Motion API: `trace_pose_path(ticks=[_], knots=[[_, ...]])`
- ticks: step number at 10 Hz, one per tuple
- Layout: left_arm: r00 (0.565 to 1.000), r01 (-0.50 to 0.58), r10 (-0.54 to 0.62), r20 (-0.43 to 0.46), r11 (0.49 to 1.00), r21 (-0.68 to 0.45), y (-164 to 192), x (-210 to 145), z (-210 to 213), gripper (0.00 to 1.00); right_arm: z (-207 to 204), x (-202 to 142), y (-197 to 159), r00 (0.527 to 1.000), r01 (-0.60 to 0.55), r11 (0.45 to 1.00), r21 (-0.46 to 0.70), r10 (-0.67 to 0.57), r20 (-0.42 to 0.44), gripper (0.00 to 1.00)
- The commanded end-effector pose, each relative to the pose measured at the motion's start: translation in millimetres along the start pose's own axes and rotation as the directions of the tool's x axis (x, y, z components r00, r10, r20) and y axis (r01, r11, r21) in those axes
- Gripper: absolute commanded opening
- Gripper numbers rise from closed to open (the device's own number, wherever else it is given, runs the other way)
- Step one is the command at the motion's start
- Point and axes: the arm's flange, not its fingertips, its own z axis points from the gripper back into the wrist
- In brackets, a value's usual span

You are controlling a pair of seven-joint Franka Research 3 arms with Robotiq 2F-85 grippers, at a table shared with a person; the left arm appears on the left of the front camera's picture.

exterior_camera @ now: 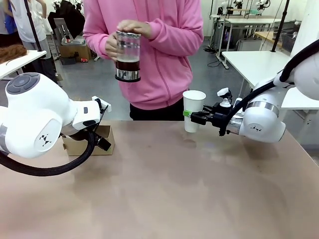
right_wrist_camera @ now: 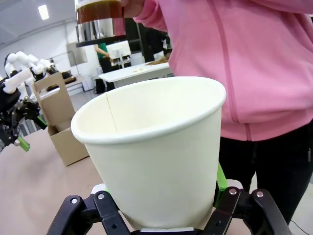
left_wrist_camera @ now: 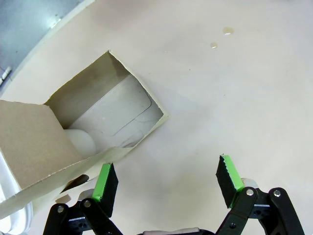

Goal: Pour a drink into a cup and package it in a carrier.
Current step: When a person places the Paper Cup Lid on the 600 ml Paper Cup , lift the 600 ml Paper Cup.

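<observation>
**A:** Where's the cup (exterior_camera: 193, 110) right now?

**B:** Upright in the right gripper (exterior_camera: 195, 117), pads pinching its lower wall from both sides, mouth open to the ceiling. It sits at the far edge of the table (exterior_camera: 164, 184), right in front of the person. I can't tell if its base touches the tabletop.

**A:** And the drink (exterior_camera: 127, 64)?

**B:** In the jug (exterior_camera: 128, 56), up at chest height in the person's hands (exterior_camera: 124, 35), one on the lid and one at the side. The jug stands vertical, not tipped. It's above the cup and off to the robot's left of it, so the pour turns on that gap: the spout has to come over the rim.

**A:** Who's closer?

**B:** The person's hands, easily. I'd say the right arm only has to hold steady.

**A:** The carrier (exterior_camera: 92, 142)?

**B:** Over on the robot's left side, well apart from the cup. The left gripper (left_wrist_camera: 166, 171) hovers just beside it, jaws spread wide over bare table and holding nothing. That arm is the nearer one for the packing.
</observation>
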Motion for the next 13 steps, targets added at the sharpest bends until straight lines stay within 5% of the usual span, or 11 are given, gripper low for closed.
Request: trace_pose_path(ticks=[1,13], knots=[[1.000,-0.001,0.001,0.001,1.000,-0.002,0.1,-0.2,0.4,1.00,-1.7,0.3,1.3,1.000,0.003,1.000,-0.002,-0.003,0.004,0.80],[1.000,-0.001,0.001,0.001,1.000,-0.002,0.1,-0.2,0.4,1.00,-1.7,0.3,1.3,1.000,0.003,1.000,-0.002,-0.003,0.004,0.80]])
